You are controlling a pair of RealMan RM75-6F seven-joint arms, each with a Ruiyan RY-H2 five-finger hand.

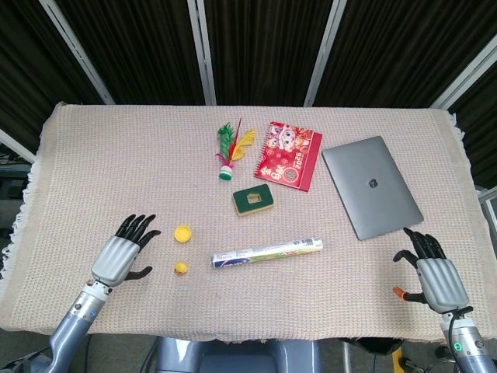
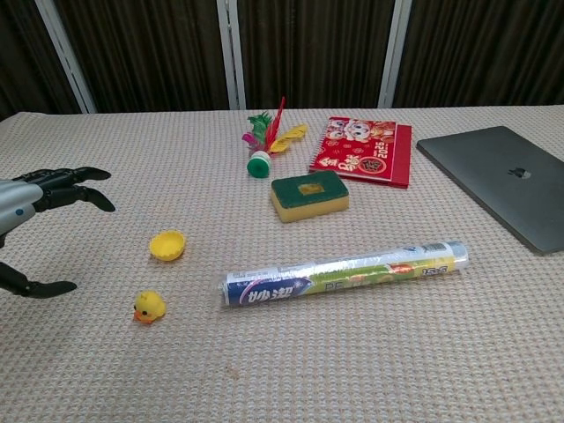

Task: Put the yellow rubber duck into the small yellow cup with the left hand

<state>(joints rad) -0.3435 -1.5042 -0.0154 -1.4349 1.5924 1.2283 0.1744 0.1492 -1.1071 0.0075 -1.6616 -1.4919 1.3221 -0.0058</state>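
My left robot hand point(image 1: 123, 252), fingers apart and empty, hovers left of the yellow rubber duck point(image 1: 180, 268); a clumsy approach risks knocking the duck away or tipping the small yellow cup point(image 1: 182, 233) just beyond it.

Silver robot hand point(image 1: 116, 257) (black fingers)

Lab test bench: table point(image 1: 93, 155) under a beige woven cloth, black curtains point(image 1: 264, 47) on metal frame posts point(image 1: 203, 50) behind its far edge.
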